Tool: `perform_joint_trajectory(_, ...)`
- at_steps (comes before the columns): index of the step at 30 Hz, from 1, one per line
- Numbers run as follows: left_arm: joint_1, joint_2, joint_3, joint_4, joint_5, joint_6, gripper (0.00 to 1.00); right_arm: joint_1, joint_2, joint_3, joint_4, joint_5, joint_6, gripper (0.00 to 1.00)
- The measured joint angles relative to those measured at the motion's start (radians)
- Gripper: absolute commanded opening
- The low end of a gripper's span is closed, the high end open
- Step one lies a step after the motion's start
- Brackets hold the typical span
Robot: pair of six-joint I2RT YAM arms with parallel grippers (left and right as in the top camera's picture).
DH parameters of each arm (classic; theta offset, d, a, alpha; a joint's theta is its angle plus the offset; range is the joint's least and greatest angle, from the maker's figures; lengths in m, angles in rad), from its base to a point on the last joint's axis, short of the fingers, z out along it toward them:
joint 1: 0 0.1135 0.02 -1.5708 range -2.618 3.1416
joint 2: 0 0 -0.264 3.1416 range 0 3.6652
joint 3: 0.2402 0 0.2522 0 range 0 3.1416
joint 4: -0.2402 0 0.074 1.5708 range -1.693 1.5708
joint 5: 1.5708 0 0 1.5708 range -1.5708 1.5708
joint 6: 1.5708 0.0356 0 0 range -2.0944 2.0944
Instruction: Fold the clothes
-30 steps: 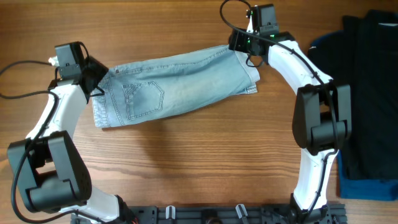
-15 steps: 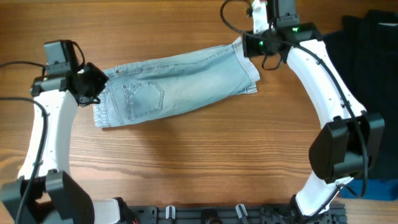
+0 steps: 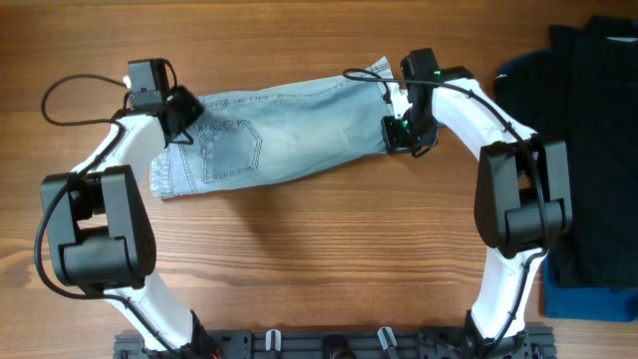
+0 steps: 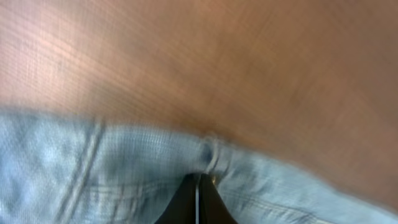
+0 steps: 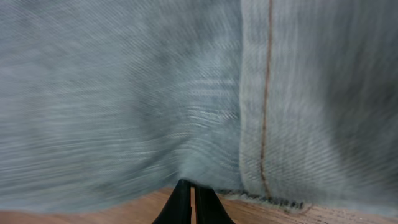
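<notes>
the light blue faded denim shorts lie spread across the wooden bench, toward its 12 o'clock edge. the left fingers are pressed together, pinching the waistband edge at the shorts' 10 o'clock corner. the right fingers are closed on the leg hem at 3 o'clock. dark garments sit at the bench's 3 o'clock side.

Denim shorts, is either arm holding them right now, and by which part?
Yes, both. The left tool pinches the denim shorts at the edge of the waist end; the right tool pinches the leg end, beside the hem stitching.
</notes>
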Motion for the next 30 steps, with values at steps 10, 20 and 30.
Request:
perform_joint_trajectory(10,-0.024,-0.232,0.059,-0.184,-0.013,0.022,0.39,0.0,-0.058,0.009,-0.055,0.039,0.038,0.41)
perform_joint_trajectory(20,0.182,-0.232,0.099,-0.51,-0.009,0.187,0.63,-0.123,-0.119,0.031,-0.02,0.054,0.056,0.47)
perform_joint_trajectory(30,0.266,0.01,0.097,-0.327,0.241,0.365,0.44,-0.128,-0.119,0.031,-0.016,0.054,0.056,0.47)
